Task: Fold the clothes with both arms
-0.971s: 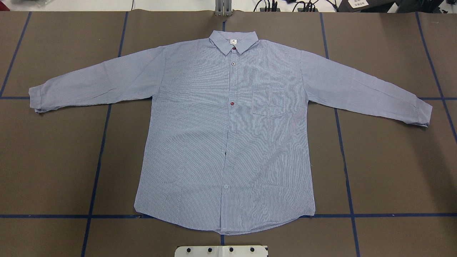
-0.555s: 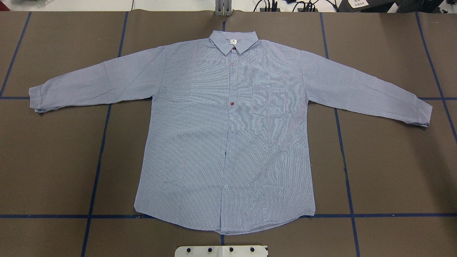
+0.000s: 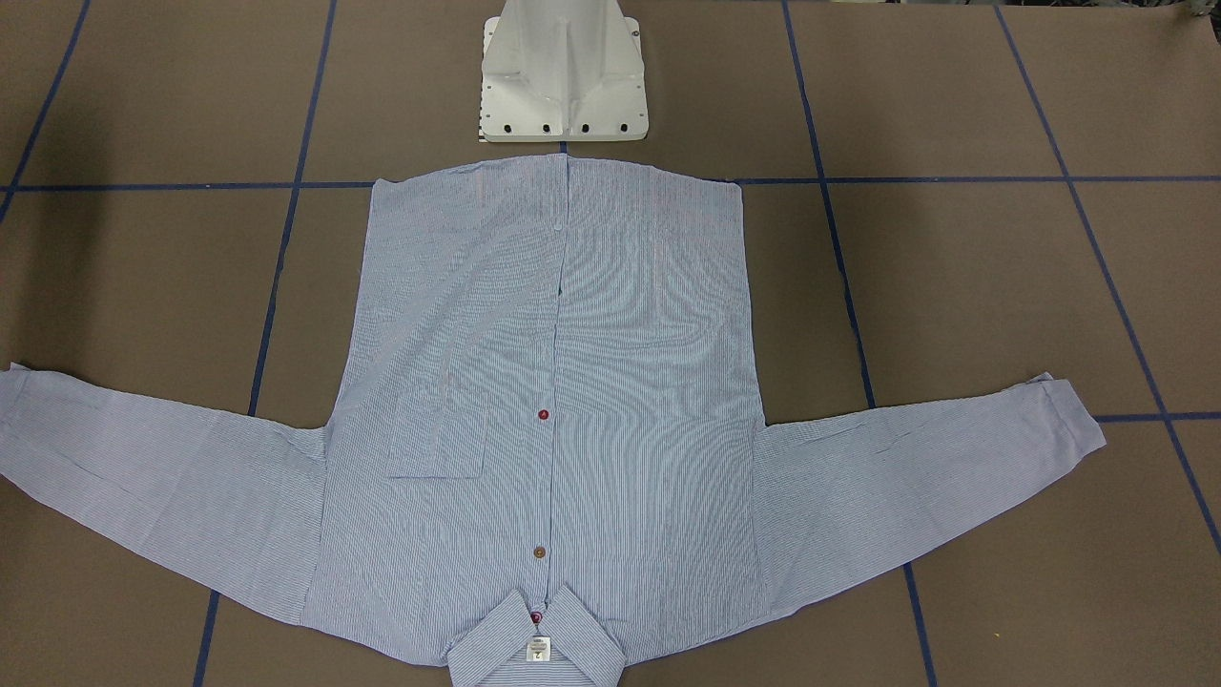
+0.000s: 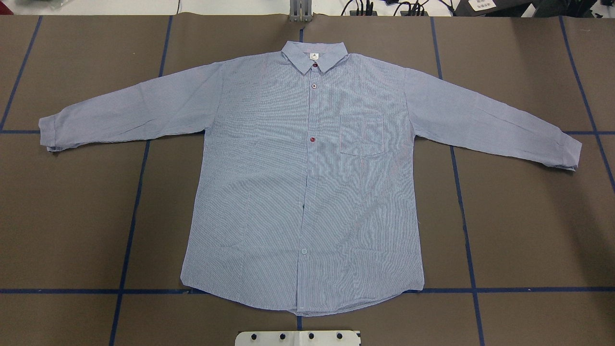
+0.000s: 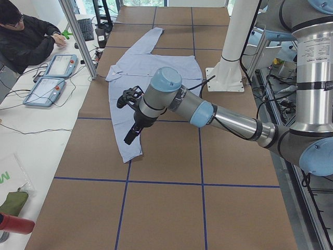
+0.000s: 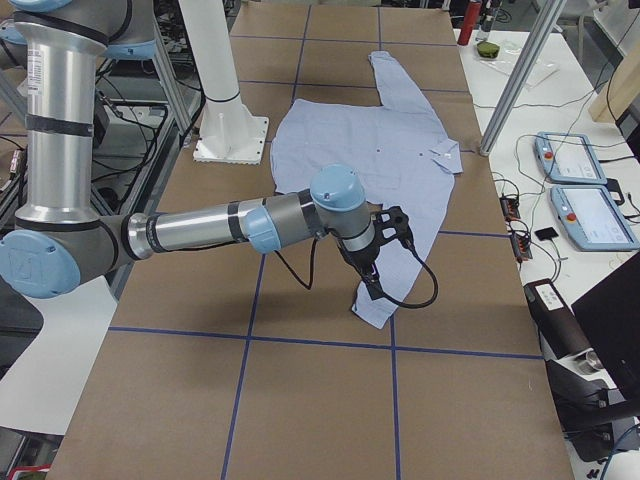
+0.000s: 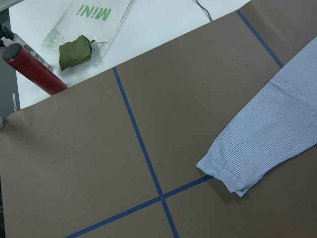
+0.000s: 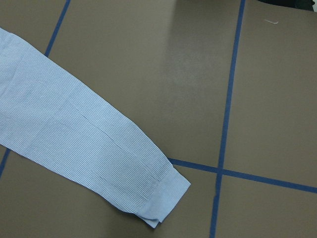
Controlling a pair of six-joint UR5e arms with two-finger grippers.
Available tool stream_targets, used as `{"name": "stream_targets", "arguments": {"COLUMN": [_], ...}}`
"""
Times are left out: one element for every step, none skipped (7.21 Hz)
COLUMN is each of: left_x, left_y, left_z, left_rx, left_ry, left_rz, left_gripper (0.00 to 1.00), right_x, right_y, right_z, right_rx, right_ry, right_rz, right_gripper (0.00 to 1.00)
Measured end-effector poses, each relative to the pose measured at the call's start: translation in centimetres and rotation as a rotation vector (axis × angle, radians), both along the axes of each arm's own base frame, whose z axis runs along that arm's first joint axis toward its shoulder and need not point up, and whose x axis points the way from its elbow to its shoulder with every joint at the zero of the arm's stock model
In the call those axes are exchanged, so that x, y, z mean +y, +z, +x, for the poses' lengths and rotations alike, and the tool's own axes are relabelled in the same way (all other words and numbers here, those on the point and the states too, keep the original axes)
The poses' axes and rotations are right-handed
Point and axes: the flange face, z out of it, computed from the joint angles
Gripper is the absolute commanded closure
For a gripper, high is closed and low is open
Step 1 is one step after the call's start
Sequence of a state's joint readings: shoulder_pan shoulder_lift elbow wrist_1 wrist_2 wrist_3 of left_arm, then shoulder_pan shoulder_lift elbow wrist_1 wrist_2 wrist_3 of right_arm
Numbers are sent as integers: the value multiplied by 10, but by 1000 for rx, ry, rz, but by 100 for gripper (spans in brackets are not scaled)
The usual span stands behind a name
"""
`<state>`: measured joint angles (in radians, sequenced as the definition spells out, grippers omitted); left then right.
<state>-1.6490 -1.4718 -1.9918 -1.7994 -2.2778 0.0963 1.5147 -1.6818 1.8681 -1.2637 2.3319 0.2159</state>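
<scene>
The light blue striped shirt (image 4: 269, 182) lies flat and front up on the brown table, buttoned, both sleeves spread, collar at the far side; it also shows in the front view (image 3: 649, 382). In the exterior left view my left gripper (image 5: 130, 136) hovers over the near sleeve's cuff (image 5: 130, 151). In the exterior right view my right gripper (image 6: 372, 288) hovers over the other cuff (image 6: 375, 312). I cannot tell whether either is open or shut. The wrist views show only the cuffs (image 7: 225, 171) (image 8: 161, 196) lying on the table, no fingers.
The white pedestal base (image 3: 565, 76) stands at the shirt's hem. Blue tape lines cross the table. A red bottle (image 7: 32, 69) and a bagged green pouch (image 7: 74, 52) lie past the left table end. An operator (image 5: 26, 36) and teach pendants (image 5: 47, 88) are at the far side.
</scene>
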Motion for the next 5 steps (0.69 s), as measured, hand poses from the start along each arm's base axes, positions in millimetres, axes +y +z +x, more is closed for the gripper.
{"name": "stream_targets", "arguments": {"left_x": [0, 0, 0, 0, 0], "left_y": [0, 0, 0, 0, 0], "left_z": [0, 0, 0, 0, 0], "left_rx": [0, 0, 0, 0, 0], "left_ry": [0, 0, 0, 0, 1], "left_rz": [1, 1, 1, 1, 1], "left_gripper": [0, 0, 0, 0, 0], "right_x": [-5, -9, -10, -7, -3], "right_y": [4, 17, 44, 76, 100], "right_z": [-29, -60, -82, -91, -95], "right_rx": [-34, -65, -102, -132, -152], "right_ry": [43, 105, 167, 211, 258], "right_rz": [-17, -18, -8, 0, -3], "right_gripper": [0, 1, 2, 4, 9]}}
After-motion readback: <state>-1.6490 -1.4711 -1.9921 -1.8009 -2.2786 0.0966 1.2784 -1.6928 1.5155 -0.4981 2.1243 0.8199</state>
